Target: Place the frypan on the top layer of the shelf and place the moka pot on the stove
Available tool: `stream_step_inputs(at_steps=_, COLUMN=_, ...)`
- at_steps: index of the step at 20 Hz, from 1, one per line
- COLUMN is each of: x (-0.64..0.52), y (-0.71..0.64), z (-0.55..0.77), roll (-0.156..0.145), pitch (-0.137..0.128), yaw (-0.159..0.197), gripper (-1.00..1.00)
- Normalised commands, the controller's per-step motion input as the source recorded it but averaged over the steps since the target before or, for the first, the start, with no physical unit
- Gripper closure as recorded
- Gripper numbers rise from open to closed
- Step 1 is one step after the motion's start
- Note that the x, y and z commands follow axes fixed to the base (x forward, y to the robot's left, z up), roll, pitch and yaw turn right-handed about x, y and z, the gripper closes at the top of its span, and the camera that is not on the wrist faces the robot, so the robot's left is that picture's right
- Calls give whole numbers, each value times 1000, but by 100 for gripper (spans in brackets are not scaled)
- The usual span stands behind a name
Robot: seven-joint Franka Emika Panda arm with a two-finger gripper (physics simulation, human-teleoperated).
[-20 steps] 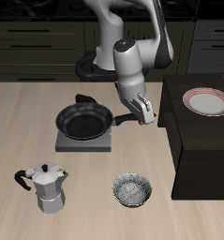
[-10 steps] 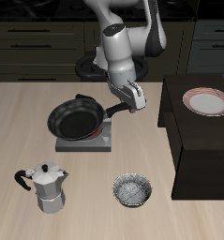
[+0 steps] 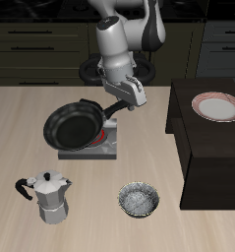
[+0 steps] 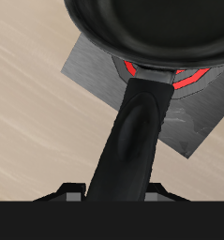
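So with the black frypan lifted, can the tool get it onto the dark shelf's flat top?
Probably yes: the tool holds the round black frypan by its handle, and the dark brown wooden shelf top looks bare except for the pink-rimmed white plate.

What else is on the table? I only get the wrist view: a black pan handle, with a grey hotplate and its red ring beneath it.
Observer: A small silver coffee pot stands on the table, nearer the front edge than the hotplate.
Operator: Is the pan resting on the hotplate?
Observer: It doesn't look so. The gripper holds the pan by its handle, tilted up above the hotplate.
Operator: Is there a higher place to put it?
Observer: Yes, a big dark shelf stands beside the hotplate. Its flat top carries a pink-rimmed plate.
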Motion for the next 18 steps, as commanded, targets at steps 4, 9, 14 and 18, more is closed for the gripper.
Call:
stream_step_inputs(at_steps=4, x=-197, y=-330, z=484, roll=-36, pitch=-77, yaw=75, gripper=100)
stream_step_inputs(at_steps=9, x=-44, y=-181, z=303, roll=-23, pitch=-22, yaw=23, gripper=100)
stream_step_inputs(at_steps=14, x=-6, y=-344, z=319, roll=-64, pitch=-23, yaw=7, gripper=100)
stream_step_inputs(at_steps=18, x=-83, y=-273, z=276, roll=-45, pitch=-23, yaw=34, gripper=100)
